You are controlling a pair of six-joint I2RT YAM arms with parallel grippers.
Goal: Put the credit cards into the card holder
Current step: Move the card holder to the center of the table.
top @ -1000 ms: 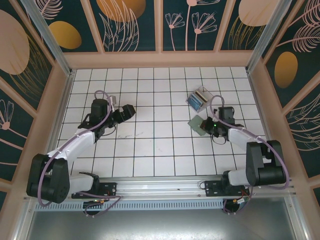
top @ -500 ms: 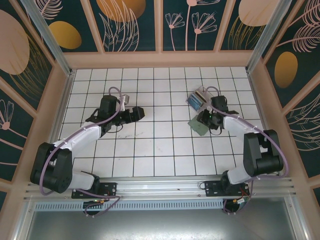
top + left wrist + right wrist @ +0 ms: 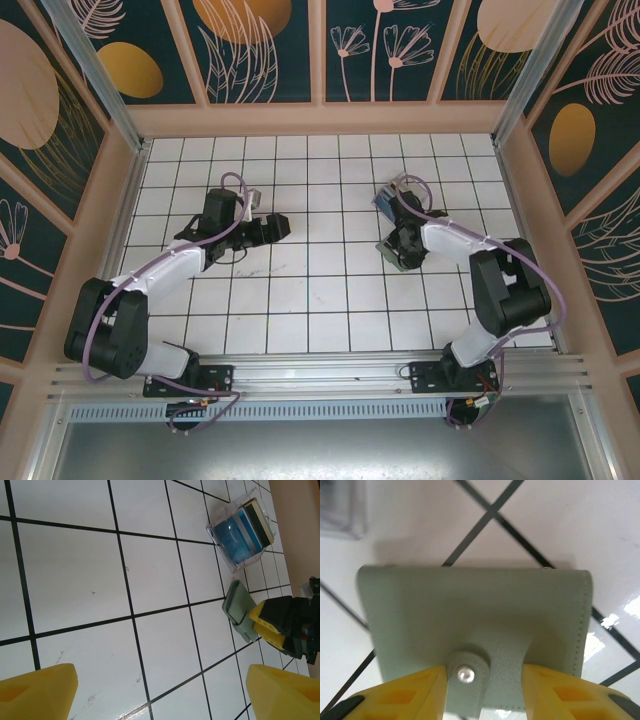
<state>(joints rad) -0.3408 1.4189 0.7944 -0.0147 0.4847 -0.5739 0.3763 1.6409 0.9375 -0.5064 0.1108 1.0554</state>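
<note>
The card holder (image 3: 470,605) is a grey-green wallet lying flat and closed on the tiles, its snap strap facing my right wrist camera. My right gripper (image 3: 482,674) sits at its near edge, open, one yellow finger on each side of the strap. From above, that right gripper (image 3: 403,242) covers part of the card holder (image 3: 387,251). The credit cards (image 3: 239,530), blue at the front, stand in a clear plastic box (image 3: 396,199) just behind the wallet. My left gripper (image 3: 276,226) hovers open over bare tiles left of centre, its fingers (image 3: 37,692) wide apart.
In the left wrist view the card holder (image 3: 236,605) lies below the clear box (image 3: 220,540), with my right gripper (image 3: 272,625) on it. Wooden walls (image 3: 520,200) enclose the tiled floor (image 3: 330,290). The arm bases stand on the rail (image 3: 320,375) at the near edge.
My right gripper has stayed at the card holder and its jaws have parted around the strap. My left arm has reached further toward the centre of the floor.
</note>
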